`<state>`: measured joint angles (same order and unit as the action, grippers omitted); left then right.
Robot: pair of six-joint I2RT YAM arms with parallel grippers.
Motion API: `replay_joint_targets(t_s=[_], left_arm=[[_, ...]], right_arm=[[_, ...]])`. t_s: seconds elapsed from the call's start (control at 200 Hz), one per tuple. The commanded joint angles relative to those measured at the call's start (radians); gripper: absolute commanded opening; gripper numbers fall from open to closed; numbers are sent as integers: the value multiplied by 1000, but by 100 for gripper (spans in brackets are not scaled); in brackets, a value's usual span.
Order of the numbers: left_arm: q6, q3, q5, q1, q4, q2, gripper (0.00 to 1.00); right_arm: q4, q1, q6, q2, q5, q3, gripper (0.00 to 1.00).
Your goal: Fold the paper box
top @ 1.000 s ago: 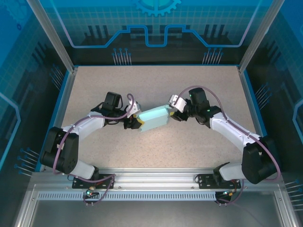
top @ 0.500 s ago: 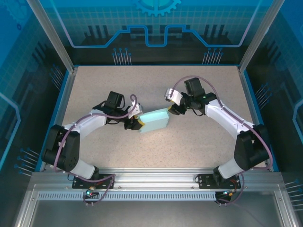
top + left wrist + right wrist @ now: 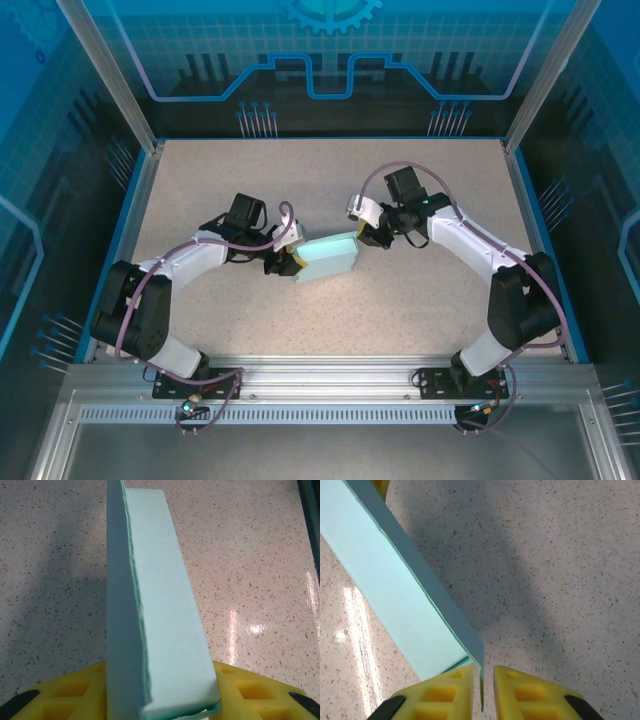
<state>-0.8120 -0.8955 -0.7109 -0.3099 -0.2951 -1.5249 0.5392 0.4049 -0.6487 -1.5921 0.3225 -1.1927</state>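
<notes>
Right arm (image 3: 470, 250) has swung round, the right hand (image 3: 483, 672) narrowly parted astride a corner flap of the paper box (image 3: 328, 257) (left hand (image 3: 160, 680) clamps the other end), so closing askew could crease it.

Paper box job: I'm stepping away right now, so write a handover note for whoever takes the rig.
Left gripper: shut on one end of the paper box, near the middle of the table.
Right gripper: fingers narrowly apart around a thin card edge at the box's other end; grip unclear.
Done: the box looks folded into a rectangular box shape.
Left: probably tucking that last edge, then releasing.
</notes>
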Motion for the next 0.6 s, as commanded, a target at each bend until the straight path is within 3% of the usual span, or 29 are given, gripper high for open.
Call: replay_joint_targets(t_s=[0.0,0.25,0.595], left_arm=[[-23,-28,-15,-7,-11,-4,45],[-1,-38,33,-20,-10,-15,48],[11,-43,92,-33,-15,-29,52]], right_arm=[[31,-6,11,-17,24,-29,15],[29,13,77,-22,2,-33,4],[61,64,409,-6,-133,-56,0]])
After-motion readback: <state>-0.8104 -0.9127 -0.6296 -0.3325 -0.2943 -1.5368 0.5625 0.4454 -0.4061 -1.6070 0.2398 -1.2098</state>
